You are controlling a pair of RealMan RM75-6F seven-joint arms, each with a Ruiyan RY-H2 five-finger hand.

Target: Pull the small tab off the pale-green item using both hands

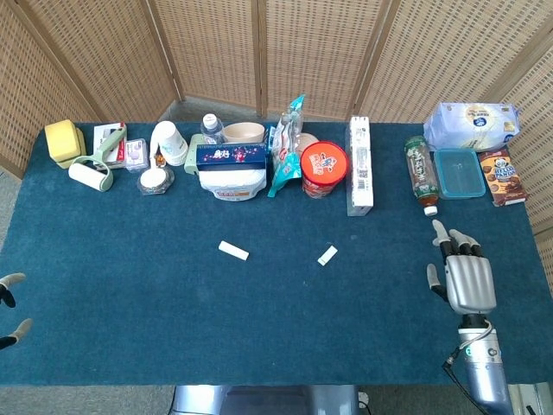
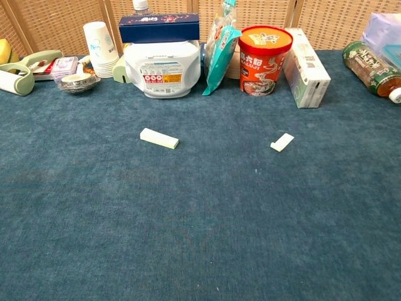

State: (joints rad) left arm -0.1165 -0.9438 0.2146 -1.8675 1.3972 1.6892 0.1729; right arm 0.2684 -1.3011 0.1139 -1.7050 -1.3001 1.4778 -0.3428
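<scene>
We see the pale-green flat stick (image 1: pixel 233 251) mid-table, the small pale tab (image 1: pixel 327 255) lying apart at its 3 o'clock. Right hand (image 1: pixel 467 281) empty, fingers spread; left hand (image 1: pixel 10 307) barely visible, fingers apart. Risk: confusing the two similar pieces.

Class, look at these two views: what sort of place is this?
Probably a staged robot test table indoors: dark blue cloth, wicker screens behind, and a row of groceries such as the noodle cup.
</scene>
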